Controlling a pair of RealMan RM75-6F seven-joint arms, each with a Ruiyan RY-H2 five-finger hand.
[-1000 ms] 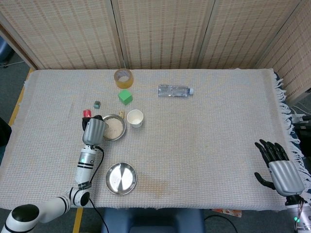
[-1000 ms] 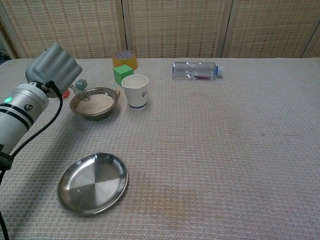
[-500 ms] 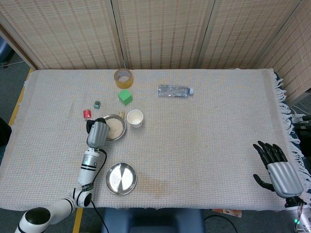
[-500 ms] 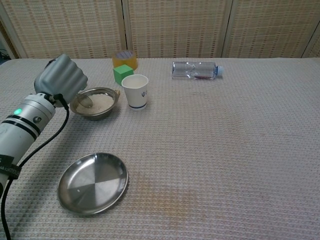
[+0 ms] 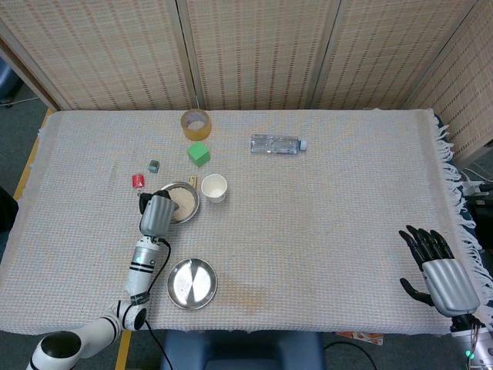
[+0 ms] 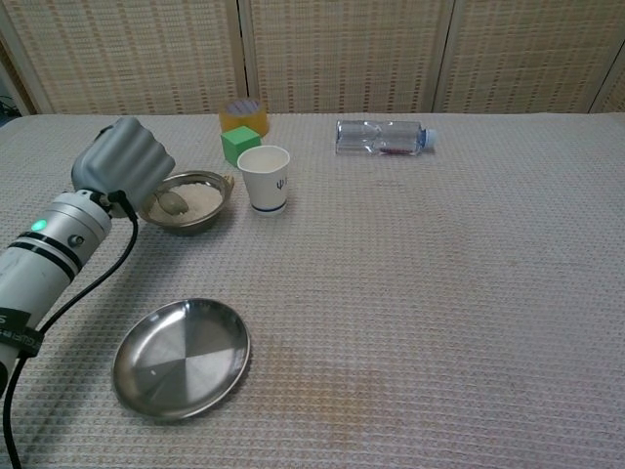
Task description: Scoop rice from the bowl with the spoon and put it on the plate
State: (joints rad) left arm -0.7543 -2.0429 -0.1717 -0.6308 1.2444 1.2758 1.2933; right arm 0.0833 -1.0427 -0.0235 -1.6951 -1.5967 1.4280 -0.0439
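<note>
A metal bowl (image 6: 208,186) (image 5: 189,197) of white rice stands left of centre. My left hand (image 6: 122,163) (image 5: 158,213) hovers at the bowl's near-left rim and grips a metal spoon (image 6: 170,202) whose head lies in the rice. An empty steel plate (image 6: 182,358) (image 5: 192,283) lies nearer the front edge, below the bowl. My right hand (image 5: 441,266) rests open at the table's far right edge, seen only in the head view, holding nothing.
A paper cup (image 6: 265,178) stands right beside the bowl. Behind it are a green block (image 6: 237,144) and a tape roll (image 6: 243,113). A plastic bottle (image 6: 380,137) lies at the back centre. Small red (image 5: 138,180) and grey (image 5: 154,165) items sit left of the bowl.
My left hand moved toward the bowl and lower, bringing the spoon head down into the rice. The right hand shifted slightly.
</note>
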